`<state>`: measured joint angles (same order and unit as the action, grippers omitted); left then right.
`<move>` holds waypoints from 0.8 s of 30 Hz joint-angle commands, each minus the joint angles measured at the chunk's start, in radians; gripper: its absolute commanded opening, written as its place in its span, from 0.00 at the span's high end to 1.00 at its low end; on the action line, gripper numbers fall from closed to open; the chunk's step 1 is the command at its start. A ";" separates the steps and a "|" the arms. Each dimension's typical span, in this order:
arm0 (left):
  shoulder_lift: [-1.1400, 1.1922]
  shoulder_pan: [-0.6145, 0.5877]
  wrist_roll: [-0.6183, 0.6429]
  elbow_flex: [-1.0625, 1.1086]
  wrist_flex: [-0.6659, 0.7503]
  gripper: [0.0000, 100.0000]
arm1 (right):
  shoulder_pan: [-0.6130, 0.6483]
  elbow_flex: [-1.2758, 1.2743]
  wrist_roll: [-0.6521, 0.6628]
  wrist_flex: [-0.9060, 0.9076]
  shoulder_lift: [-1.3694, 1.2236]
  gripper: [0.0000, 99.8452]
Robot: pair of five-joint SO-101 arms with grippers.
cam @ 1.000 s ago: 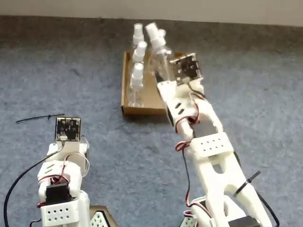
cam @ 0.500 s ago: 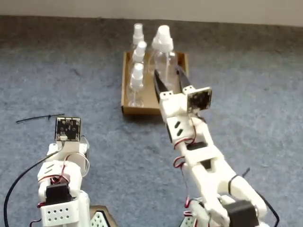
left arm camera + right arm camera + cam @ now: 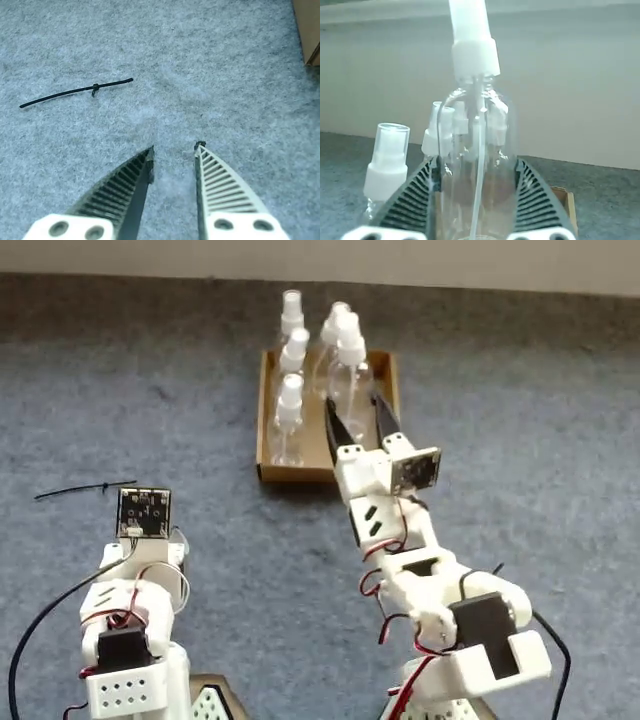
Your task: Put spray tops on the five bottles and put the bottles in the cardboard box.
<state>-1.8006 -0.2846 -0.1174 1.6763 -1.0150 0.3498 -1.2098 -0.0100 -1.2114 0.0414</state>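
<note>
Your right gripper (image 3: 352, 402) sits at the near edge of the cardboard box (image 3: 300, 476), jaws closed on a clear bottle (image 3: 350, 368). The bottle is held upright above the box and carries a white spray top (image 3: 351, 338). From the right wrist camera the bottle (image 3: 475, 150) rises between the two ribbed fingers (image 3: 412, 200). Its dip tube runs down the middle, and its glass lies just beside each finger.

Along the box's left side in the high view, a row of three bottles (image 3: 296, 350) stands upright, each with a spray top. A fifth bottle (image 3: 337, 320), also capped, stands behind the one between your jaws. The box rests on grey carpet (image 3: 520, 420) near the far wall (image 3: 580, 100).

Your left gripper (image 3: 175, 147) hovers low over bare carpet, well apart from the box. Its jaws are parted by a modest gap and hold nothing. A black cable tie (image 3: 75, 91) lies on the carpet just beyond its fingertips. A corner of the cardboard box (image 3: 307, 30) shows at the edge of that wrist view. In the high view the left arm (image 3: 135, 590) is drawn in close to its base, with the cable tie (image 3: 85, 490) beside its wrist camera.
</note>
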 commanded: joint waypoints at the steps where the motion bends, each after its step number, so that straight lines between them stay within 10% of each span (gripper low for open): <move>1: -0.013 -0.025 0.002 0.019 0.002 0.87 | -0.025 0.024 -0.006 -0.019 0.097 1.00; 6: -0.016 -0.094 -0.126 -0.036 -0.005 0.87 | -0.077 -0.079 -0.006 0.186 0.352 1.00; 16: 0.030 -0.056 -0.110 -0.515 -0.132 0.87 | -0.282 -0.104 -0.003 1.322 1.171 0.99; 24: 0.602 0.185 -0.106 -1.132 -0.336 0.87 | 0.002 0.065 -0.005 1.791 1.532 0.99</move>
<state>-1.4952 -0.2217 -0.2232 0.8861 -1.2635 0.2501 -1.2850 -0.0100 0.4089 1.5113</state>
